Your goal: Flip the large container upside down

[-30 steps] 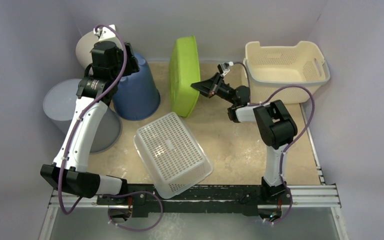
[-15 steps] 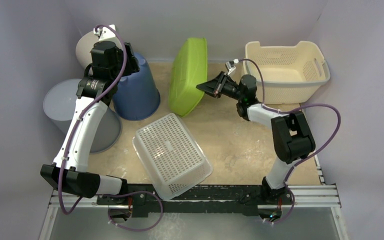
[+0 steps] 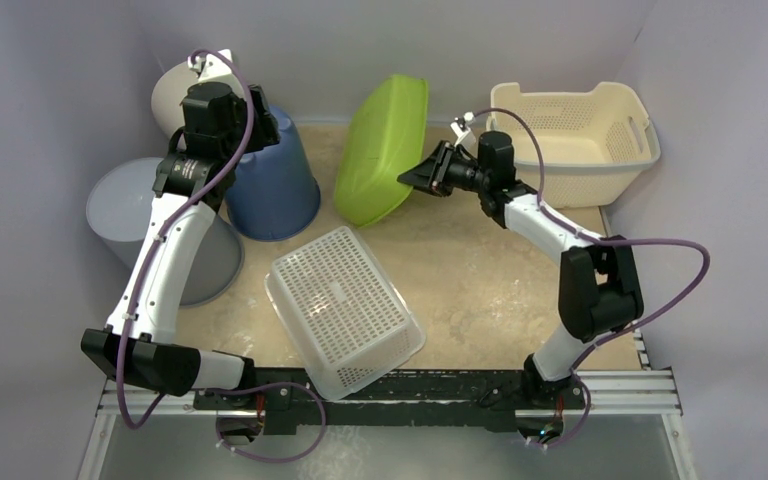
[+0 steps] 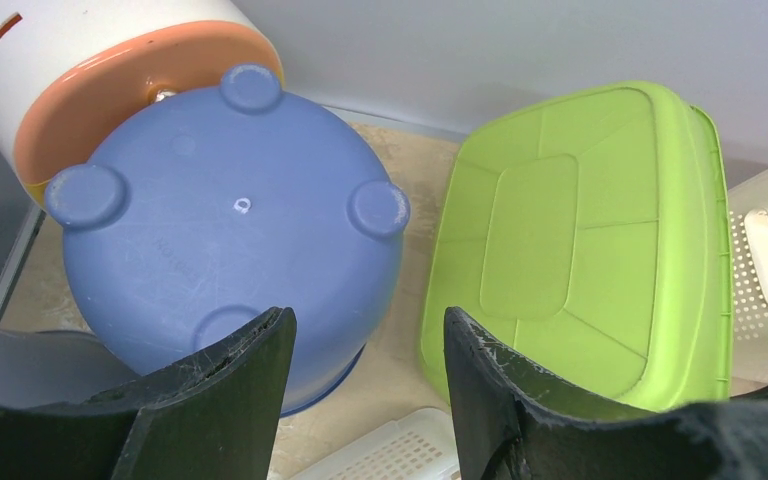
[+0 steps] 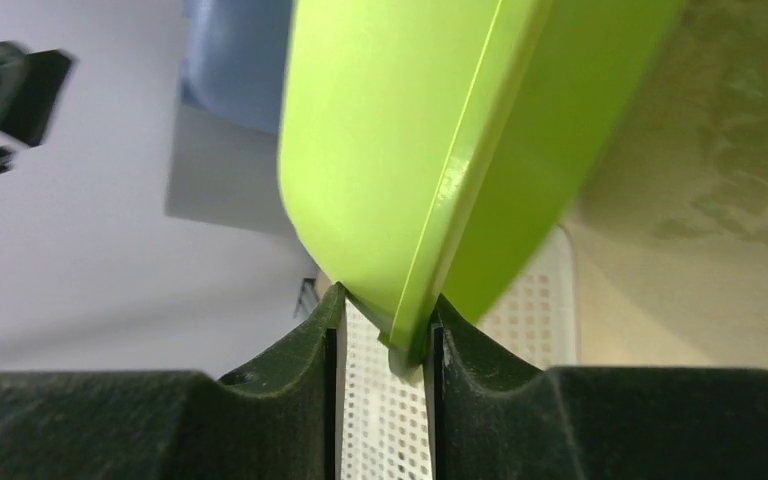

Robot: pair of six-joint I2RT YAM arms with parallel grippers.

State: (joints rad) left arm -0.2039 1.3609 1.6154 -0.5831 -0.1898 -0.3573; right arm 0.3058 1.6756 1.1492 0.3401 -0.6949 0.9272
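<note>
A: Where is the green tub (image 3: 380, 150) seen from above?
B: It is seen tipped up on one long edge at the back of the bench (image 3: 480, 290), not yet turned over.
A: And from the left wrist?
B: The left jaws are held wide apart, nothing between them, above the blue bucket (image 4: 225, 230).
A: From the right wrist?
B: The tub's rim is seen between the right jaws, with a small gap. A tight hold cannot be told. Let go too soon, it could be dropped crooked or bumped against the cream basket (image 3: 570, 130).

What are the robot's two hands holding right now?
Left gripper: open, holding nothing.
Right gripper: jaws around the rim of the green tub; whether it grips, cannot tell.
</note>
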